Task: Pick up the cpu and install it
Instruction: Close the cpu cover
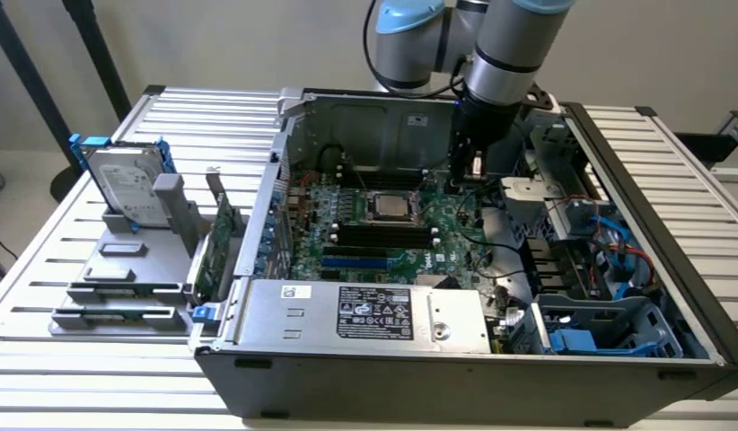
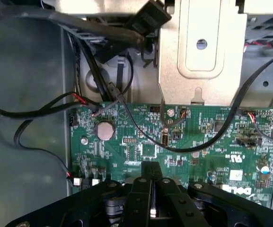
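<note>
The gripper (image 2: 150,166) has its fingers pressed shut with nothing that I can make out between them, and it hangs low over the green motherboard (image 2: 141,142) inside the open computer case (image 1: 465,386). In the exterior view the gripper (image 1: 472,178) stands just beside the socket, on the exterior view's right of it. The cpu (image 1: 390,207) is the small silver square lying flat in that socket at the middle of the board, apart from the fingers. By my reading the pick and the placing are done and the work is at the seating or securing stage, though from this angle I cannot tell whether the chip is fully down or latched. Any further move here calls for fine sideways alignment and a gentle touch, since a black cable (image 2: 183,146) loops across the board close ahead of the fingertips. The arm drops almost vertically from above into the case, wrist pointing down at the board.
</note>
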Tool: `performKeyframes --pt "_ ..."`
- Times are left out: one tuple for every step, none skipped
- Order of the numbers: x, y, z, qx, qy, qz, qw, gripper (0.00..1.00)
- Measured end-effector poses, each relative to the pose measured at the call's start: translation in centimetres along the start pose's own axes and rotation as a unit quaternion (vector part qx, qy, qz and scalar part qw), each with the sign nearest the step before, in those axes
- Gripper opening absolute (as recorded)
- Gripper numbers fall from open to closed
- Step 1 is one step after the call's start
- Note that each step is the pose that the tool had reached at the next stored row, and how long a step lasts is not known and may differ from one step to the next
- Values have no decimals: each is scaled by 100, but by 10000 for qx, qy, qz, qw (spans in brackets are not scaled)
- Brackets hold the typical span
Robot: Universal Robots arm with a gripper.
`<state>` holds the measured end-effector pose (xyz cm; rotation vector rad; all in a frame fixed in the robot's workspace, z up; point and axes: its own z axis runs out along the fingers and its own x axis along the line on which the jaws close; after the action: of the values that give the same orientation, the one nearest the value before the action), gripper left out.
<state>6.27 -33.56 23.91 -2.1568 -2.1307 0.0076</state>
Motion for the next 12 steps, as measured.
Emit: performKeyframes --pt "1 1 -2 72 -4 4 10000 11" --pt "0 1 -2 139 -5 9 9999 11" --pt "0 1 -3 200 -6 13 9998 11" --pt "0 1 -2 260 -6 17 9997 11" --pt "-1 1 -3 314 -7 20 9995 11" --pt "-1 1 -2 361 -6 22 9993 11" --pt "-1 -1 -3 398 -6 20 9992 11" --pt "-2 -7 -2 438 -4 18 9990 11" --pt "-2 -18 -3 482 0 16 9988 11" --pt "-2 -28 -1 518 9 11 9987 11" --pt "-2 -38 0 549 20 5 9985 11" --pt "-2 -50 1 579 35 -2 9983 11"
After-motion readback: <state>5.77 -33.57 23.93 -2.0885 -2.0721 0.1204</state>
